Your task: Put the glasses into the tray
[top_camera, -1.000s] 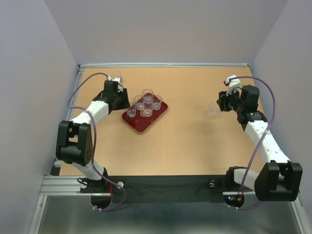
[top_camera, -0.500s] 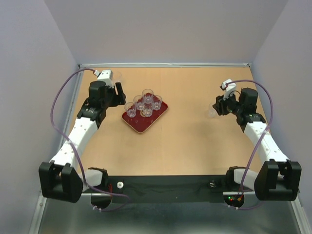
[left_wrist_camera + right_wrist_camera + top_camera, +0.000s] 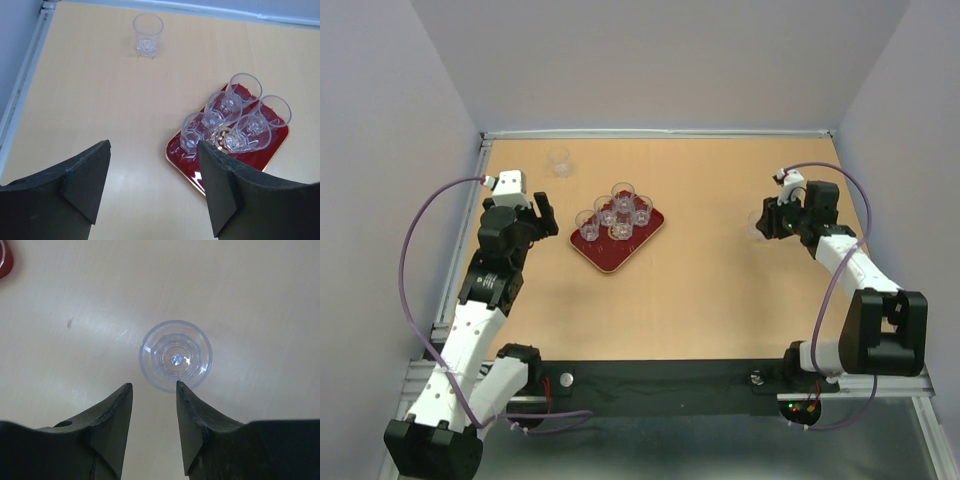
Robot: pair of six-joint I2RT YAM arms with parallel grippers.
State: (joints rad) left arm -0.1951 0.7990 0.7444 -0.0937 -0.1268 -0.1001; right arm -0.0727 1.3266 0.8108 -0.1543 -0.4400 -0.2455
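Progress looks good, in my judgement: about five glasses [image 3: 223, 106] stand bunched on the tray [image 3: 180, 152], which lies left of the table's [image 3: 700, 280] middle, toward the far edge. Two are left. One glass [image 3: 148, 34] stands alone by the far-left corner. A second glass [image 3: 175, 357] stands near the right edge, upright and just ahead of the right gripper [image 3: 153, 386].

That gripper's jaws are parted and hold nothing; one fingertip [image 3: 181, 388] overlaps the rim in the wrist view, and whether it touches I cannot tell. The left gripper [image 3: 152, 147] is spread wide and empty, between the tray and the left edge.

Overlapping clear rims make the count on the tray uncertain. The emblem [image 3: 222, 134] is mostly covered by glass bases. From above, the right gripper partly hides its glass, and the tray's near-right corner is cut off in the left wrist view.
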